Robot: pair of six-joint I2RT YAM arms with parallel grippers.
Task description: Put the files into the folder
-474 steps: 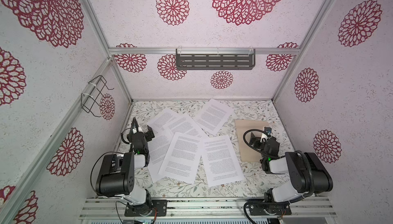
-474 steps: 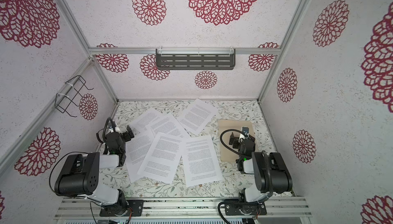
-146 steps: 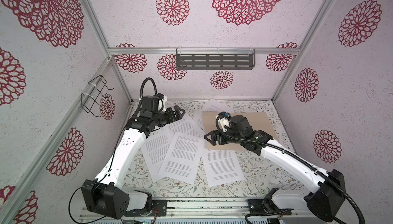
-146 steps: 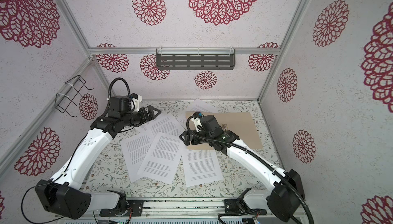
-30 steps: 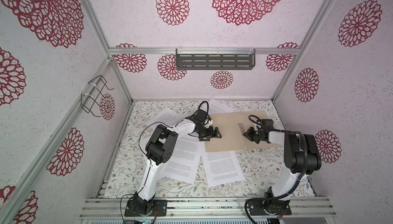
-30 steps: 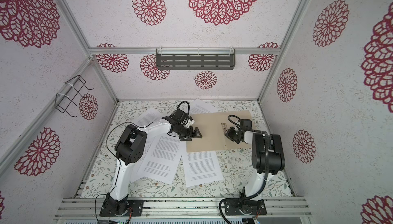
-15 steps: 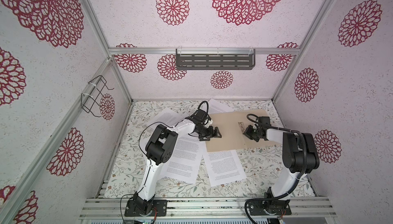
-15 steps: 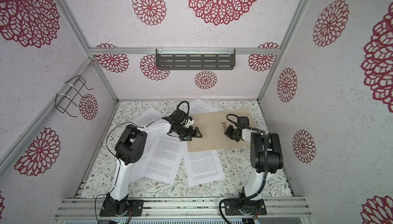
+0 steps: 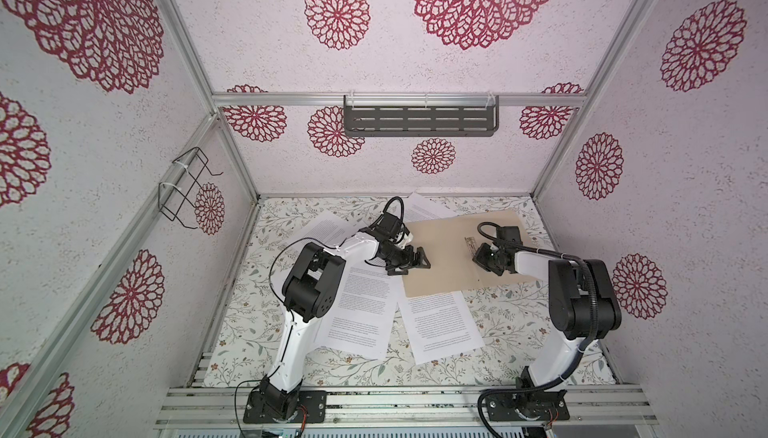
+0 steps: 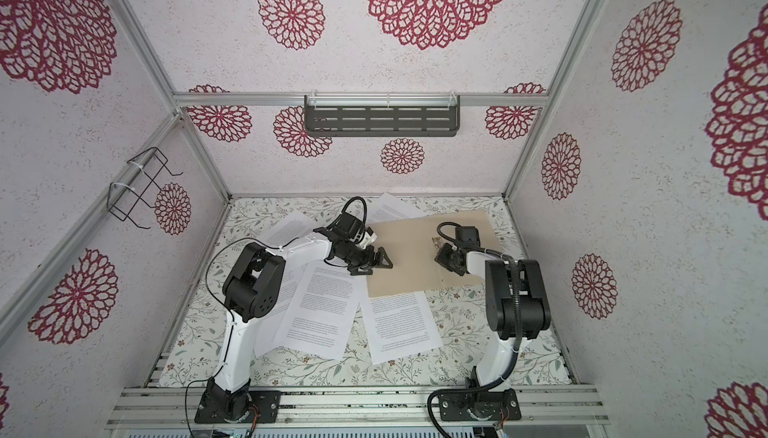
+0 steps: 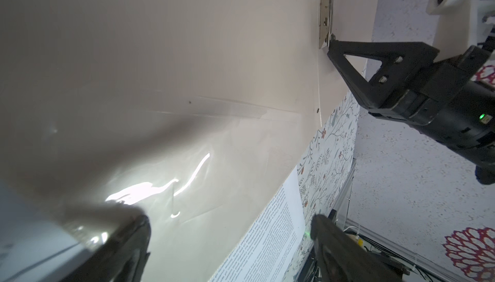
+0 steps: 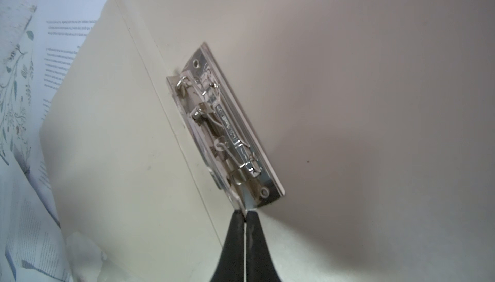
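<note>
Two of the files point(image 9: 440, 327) are lying nearest the bases, around 6 o'clock on the table point(image 9: 519, 332), print facing up. Both top views are showing more sheets point(image 10: 286, 223) running out toward 9 o'clock, partly under the arm on that side.

Past them the folder point(image 9: 449, 257) is lying open and flat, centre to 2 o'clock, its near edge overlapping the right-hand sheet.

At the folder's 9 o'clock edge the left gripper point(image 9: 409, 265) is sitting low, jaws standing wide apart with nothing between them. The left wrist view is adding detail the top views aren't resolving: one of the fingers point(image 11: 120, 243) is over the tan leaf and the other is off its edge. Whether it's pressing on the card, can't tell.

Further right the right gripper point(image 9: 478, 253) is pointing at the metal fastener point(image 9: 470, 244) by the fold. Only the right wrist view is showing its jaws pressed together, with the tips touching the fastener's end point(image 12: 225, 138). Whether a tab is being pinched there, can't tell.

Farthest out, one more sheet point(image 9: 419, 205) is poking from under the folder's far edge at 12 o'clock.
</note>
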